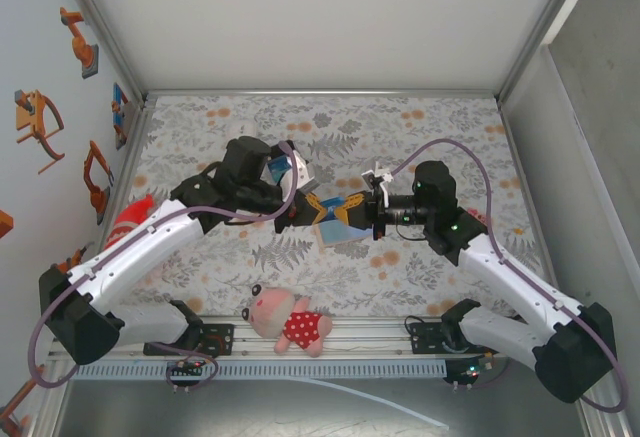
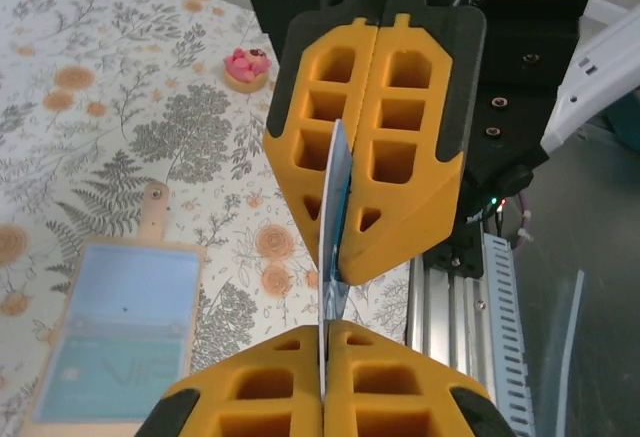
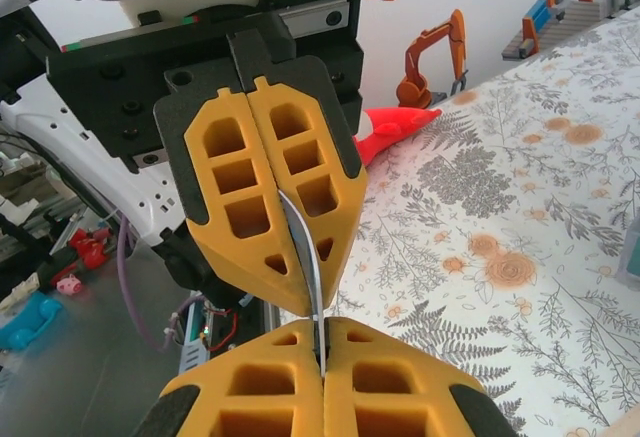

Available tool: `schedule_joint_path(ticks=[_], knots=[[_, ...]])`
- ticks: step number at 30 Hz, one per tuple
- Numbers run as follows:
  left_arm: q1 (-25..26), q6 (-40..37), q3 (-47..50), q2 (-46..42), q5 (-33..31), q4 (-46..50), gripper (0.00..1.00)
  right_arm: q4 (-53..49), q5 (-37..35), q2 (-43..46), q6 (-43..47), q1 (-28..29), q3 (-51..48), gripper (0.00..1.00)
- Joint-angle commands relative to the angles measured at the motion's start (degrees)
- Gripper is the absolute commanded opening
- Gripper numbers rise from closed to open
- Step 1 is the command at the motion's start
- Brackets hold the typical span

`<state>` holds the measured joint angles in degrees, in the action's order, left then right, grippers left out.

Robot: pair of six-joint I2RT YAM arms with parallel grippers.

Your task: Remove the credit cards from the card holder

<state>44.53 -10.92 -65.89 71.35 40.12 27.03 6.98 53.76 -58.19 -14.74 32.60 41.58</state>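
Open card holder lies flat, tan edge, blue-grey inside. Above it my left gripper and right gripper meet tip to tip, both clamped on a blue credit card.

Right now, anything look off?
Yes: both arms' jaws are shut on the same card, and it bows between them in the right wrist view. The card holder lies open beside them.

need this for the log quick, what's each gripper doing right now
left gripper: closed, pinching the credit card edge-on
right gripper: closed, pinching the same credit card from the opposite side
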Motion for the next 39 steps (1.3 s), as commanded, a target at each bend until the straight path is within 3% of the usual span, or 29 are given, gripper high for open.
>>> schedule_joint_path(ticks=[1,5,9,13,23,27,33,39], knots=[[0.07,-1.91,-1.62,-0.09,0.86,0.12,0.00,0.41,0.07,0.36,0.78,0.27,2.19,0.00],[0.07,-2.98,-0.70,-1.29,-1.05,-0.57,0.00,-1.17,-4.28,1.38,1.79,0.27,2.10,0.02],[-0.54,-4.67,-0.39,-1.16,-5.27,0.43,0.00,-2.29,-9.20,2.63,2.33,0.27,1.75,0.33],[-3.64,-5.47,0.40,-0.44,-9.75,0.24,0.00,-4.25,-16.58,4.23,3.05,0.27,1.74,0.55],[-14.59,-9.97,4.51,2.70,-12.87,-9.70,0.00,-10.64,-34.40,6.69,2.50,0.27,2.80,0.72],[-17.20,-12.99,4.58,5.44,-12.96,-12.96,0.00,-11.08,-37.57,6.88,1.47,0.27,2.37,0.78],[-19.59,-19.96,4.28,9.88,-12.03,-16.16,0.00,-11.69,-43.94,6.53,0.42,0.27,2.18,0.99],[-22.02,-22.40,1.63,15.37,-11.64,-16.35,0.00,-12.92,-48.82,4.66,-0.45,0.27,2.54,0.99]])
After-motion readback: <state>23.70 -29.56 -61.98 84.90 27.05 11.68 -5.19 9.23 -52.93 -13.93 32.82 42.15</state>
